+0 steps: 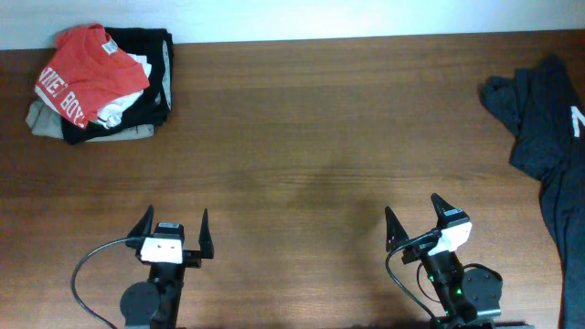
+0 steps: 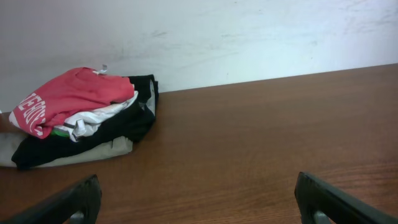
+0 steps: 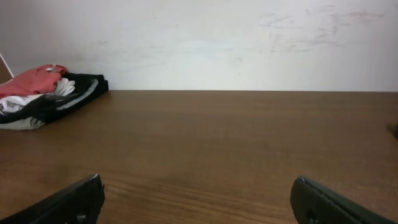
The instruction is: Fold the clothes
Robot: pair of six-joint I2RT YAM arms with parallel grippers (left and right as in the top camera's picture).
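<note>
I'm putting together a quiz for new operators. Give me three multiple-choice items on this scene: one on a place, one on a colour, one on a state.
1. Where does the red T-shirt lie?
A) on top of the pile at the far left of the table
B) spread flat at the centre
C) hanging off the near edge

2. What colour is the loose garment at the right edge?
A) white
B) dark
C) yellow

3. How do the left gripper and right gripper stand?
A) both shut on cloth
B) both open, empty
C) one open, one shut

Key: A, it tops the stacked clothes; B, it looks near black; B, the fingers are spread with nothing between them.
</note>
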